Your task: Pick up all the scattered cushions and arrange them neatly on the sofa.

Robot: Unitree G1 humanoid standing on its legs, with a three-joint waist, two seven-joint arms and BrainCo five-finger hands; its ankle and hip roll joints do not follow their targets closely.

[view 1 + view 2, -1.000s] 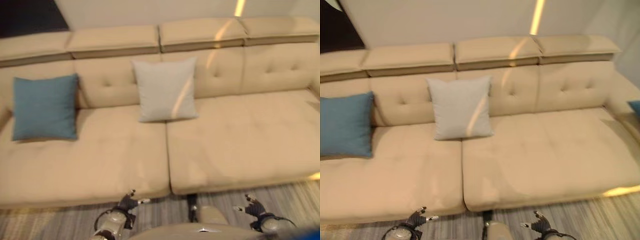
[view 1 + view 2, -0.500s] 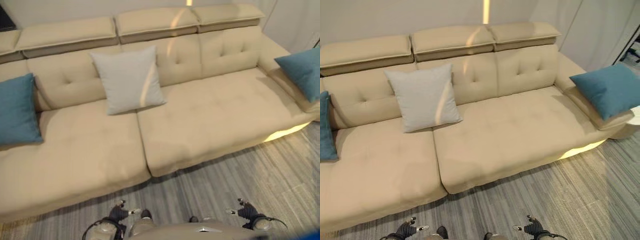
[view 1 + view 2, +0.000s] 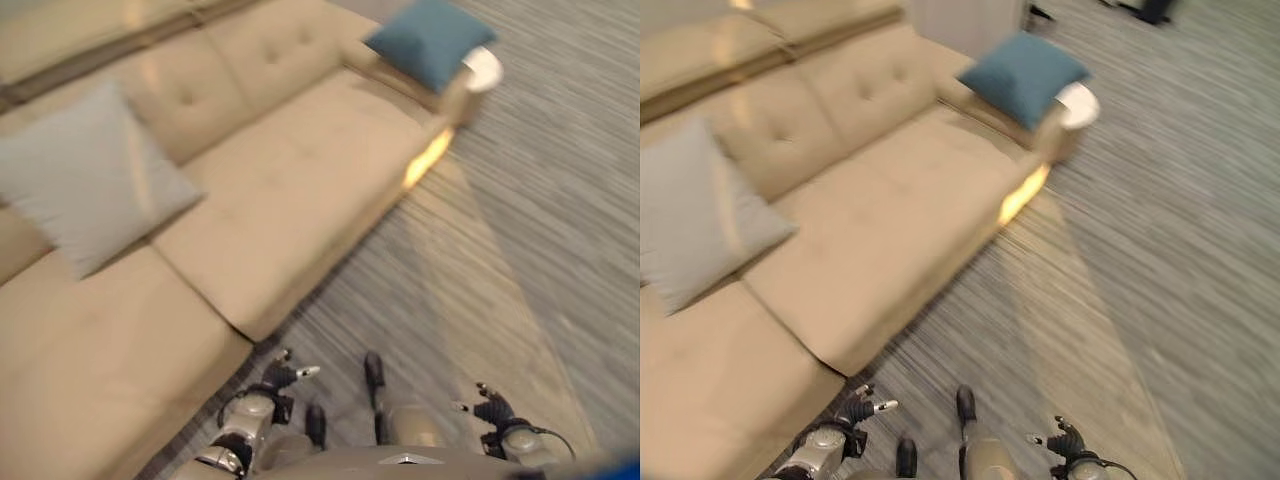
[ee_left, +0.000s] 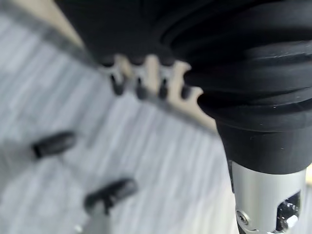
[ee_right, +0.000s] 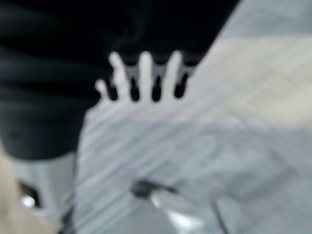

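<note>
A long beige sofa [image 3: 290, 190] runs from the lower left toward the upper right. A light grey cushion [image 3: 85, 185] leans upright against its backrest at the left. A blue cushion [image 3: 428, 40] lies flat on the sofa's far right armrest. My left hand [image 3: 275, 378] hangs low at the bottom, just off the sofa's front edge, fingers straight and holding nothing. My right hand [image 3: 492, 408] hangs at the bottom right over the floor, open and empty too. In the wrist views the fingers [image 4: 139, 87] and fingers [image 5: 145, 78] point down at the floor.
A grey striped carpet [image 3: 520, 230] covers the floor to the right of the sofa. A small round white side table [image 3: 482, 66] stands just past the armrest with the blue cushion. Under the sofa's right front edge a strip of warm light [image 3: 425, 160] glows.
The camera has swung to the right: the sofa slid toward the left, the left blue cushion left the view, and the blue cushion on the armrest came to the top. Both hands still hang empty.
</note>
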